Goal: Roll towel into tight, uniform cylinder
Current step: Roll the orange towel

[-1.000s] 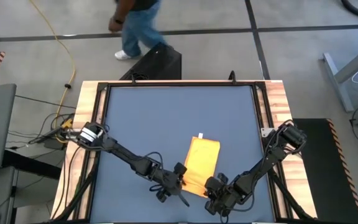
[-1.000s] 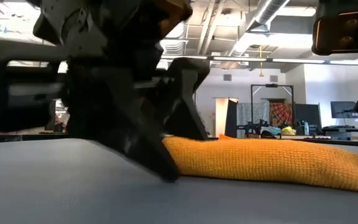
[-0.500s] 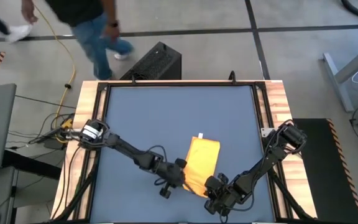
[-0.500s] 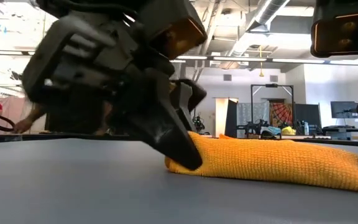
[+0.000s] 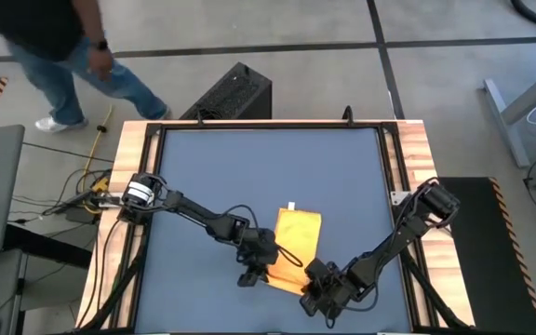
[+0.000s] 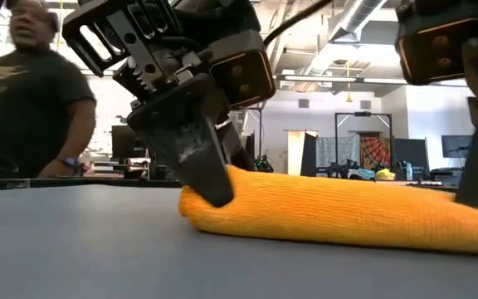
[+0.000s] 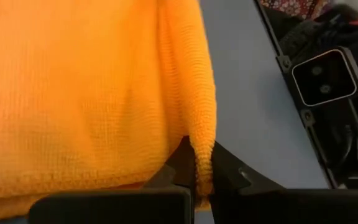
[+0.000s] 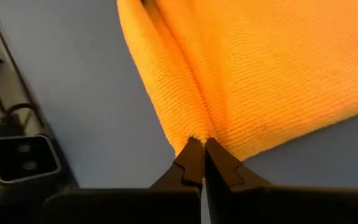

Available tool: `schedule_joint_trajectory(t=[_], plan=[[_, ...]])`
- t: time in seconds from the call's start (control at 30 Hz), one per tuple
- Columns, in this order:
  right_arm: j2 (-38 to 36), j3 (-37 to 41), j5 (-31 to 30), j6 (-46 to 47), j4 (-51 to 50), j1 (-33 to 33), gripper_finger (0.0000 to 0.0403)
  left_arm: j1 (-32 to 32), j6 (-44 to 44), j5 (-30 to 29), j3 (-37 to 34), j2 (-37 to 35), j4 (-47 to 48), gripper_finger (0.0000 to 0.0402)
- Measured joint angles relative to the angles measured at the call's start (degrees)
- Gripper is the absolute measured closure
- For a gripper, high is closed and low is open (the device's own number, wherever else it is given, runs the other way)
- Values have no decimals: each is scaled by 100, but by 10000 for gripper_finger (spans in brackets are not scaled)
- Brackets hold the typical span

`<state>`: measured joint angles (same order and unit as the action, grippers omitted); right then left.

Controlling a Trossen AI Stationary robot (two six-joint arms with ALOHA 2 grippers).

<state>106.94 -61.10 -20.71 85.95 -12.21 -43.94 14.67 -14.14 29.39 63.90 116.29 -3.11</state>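
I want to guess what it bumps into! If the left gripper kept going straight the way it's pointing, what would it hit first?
The towel. The left gripper is shut on the towel's edge, so yellow cloth lies right ahead of its fingertips. Beyond that comes the blue mat, though depth is hard to judge.

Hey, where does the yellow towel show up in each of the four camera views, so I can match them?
High view: the towel lies near the table's front edge, between both grippers.
Low view: it stretches from centre to the right edge, low on the blue mat.
Left wrist view: it fills the upper left.
Right wrist view: it fills the upper right.
Shared landmark: the blue mat under the towel, seen in all four.
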Motion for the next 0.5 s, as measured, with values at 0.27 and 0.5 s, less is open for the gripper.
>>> schedule_joint_trajectory(t=[0.27, 0.5], plan=[[-83, 0, 180, -26, 192, 111, 383, -31, -358, 153, -1, 0, 202, 396], [-75, 2, 289, 295, -144, 205, 383, -118, -392, 113, -4, 0, 207, 372]])
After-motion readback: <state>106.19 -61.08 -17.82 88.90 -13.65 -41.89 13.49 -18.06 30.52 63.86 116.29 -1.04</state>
